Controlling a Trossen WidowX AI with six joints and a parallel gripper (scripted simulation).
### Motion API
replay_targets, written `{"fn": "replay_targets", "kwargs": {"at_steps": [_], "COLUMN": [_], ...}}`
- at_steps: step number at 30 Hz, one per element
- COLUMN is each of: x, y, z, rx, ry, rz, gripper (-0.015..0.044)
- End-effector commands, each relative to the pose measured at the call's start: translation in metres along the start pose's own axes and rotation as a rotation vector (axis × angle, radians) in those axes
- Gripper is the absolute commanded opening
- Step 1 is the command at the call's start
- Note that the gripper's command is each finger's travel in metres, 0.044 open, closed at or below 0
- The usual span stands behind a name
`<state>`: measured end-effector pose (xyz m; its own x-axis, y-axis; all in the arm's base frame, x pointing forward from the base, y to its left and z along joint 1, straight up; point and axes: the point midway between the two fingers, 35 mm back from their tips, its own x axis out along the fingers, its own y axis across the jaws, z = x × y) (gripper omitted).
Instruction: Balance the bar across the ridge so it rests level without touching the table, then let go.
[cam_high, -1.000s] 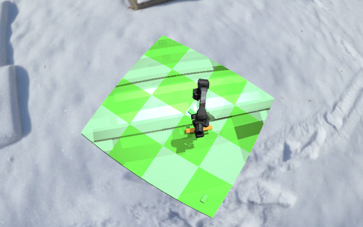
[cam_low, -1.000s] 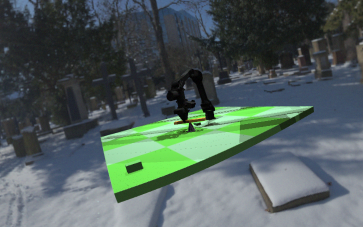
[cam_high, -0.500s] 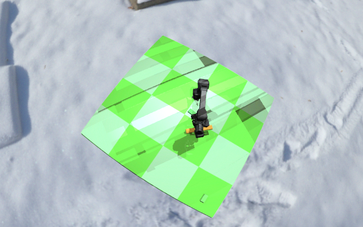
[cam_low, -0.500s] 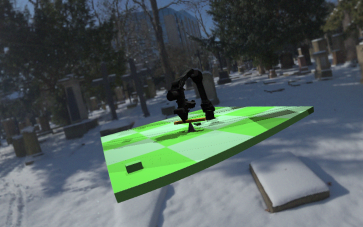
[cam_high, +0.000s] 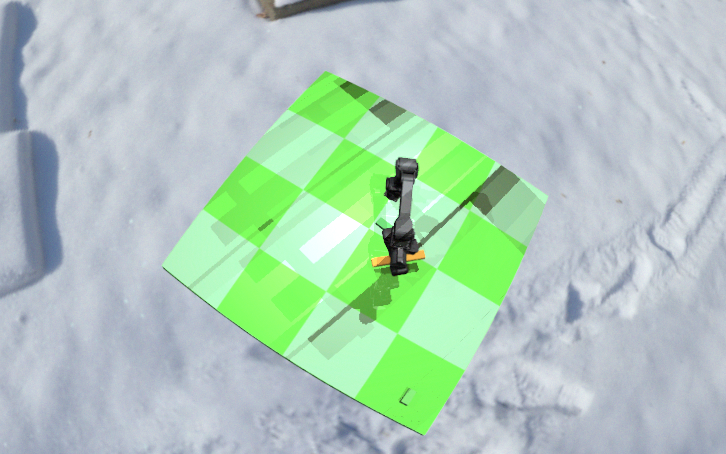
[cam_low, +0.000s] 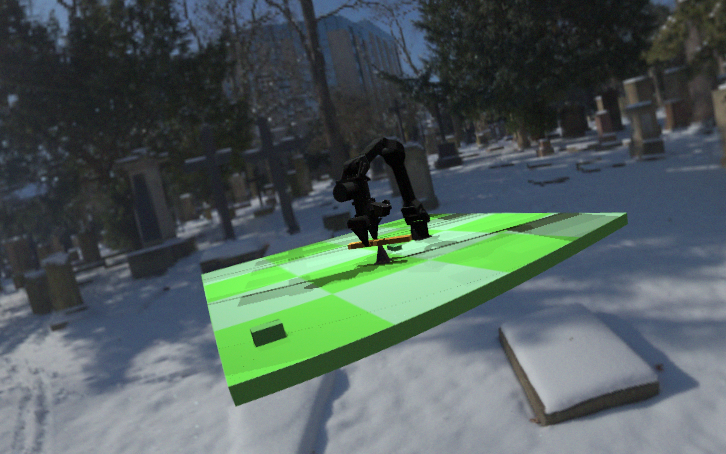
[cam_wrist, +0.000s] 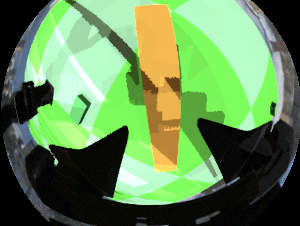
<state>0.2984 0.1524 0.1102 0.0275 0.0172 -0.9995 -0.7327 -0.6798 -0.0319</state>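
An orange bar (cam_high: 378, 261) (cam_low: 355, 245) (cam_wrist: 154, 45) lies across the top of a small dark ridge (cam_low: 381, 256). Both ends of the bar show above the green checkered table (cam_high: 481, 256) (cam_low: 422, 286) in the exterior view, and it looks about level, though a slight tilt is hard to judge. My gripper (cam_low: 370, 240) (cam_wrist: 163, 125) is open over the bar, one finger on each side, with a gap between each finger and the bar in the wrist view. The ridge is hidden under the bar in the wrist view and in the top view.
A small green block (cam_high: 407, 396) (cam_low: 268, 333) stands near the table's corner, far from the ridge. Another small green piece (cam_low: 394, 247) (cam_wrist: 78, 107) is between the ridge and the arm's base (cam_low: 420, 231) (cam_wrist: 36, 100). Dark shadows cross the table.
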Motion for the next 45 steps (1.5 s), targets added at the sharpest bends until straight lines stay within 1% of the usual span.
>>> {"fn": "replay_targets", "kwargs": {"at_steps": [1, 8, 10, 45], "x": [-0.007, -0.084, -0.098, -0.1], "y": [-0.001, -0.003, 0.0, 0.0], "z": [0.0, -0.001, 0.0, 0.0], "rx": [0.0, 0.0, 0.0, 0.0], "ry": [0.0, 0.0, 0.0, 0.0], "rz": [0.0, 0.0, 0.0, 0.0], "gripper": [0.044, 0.044, 0.044, 0.044]}}
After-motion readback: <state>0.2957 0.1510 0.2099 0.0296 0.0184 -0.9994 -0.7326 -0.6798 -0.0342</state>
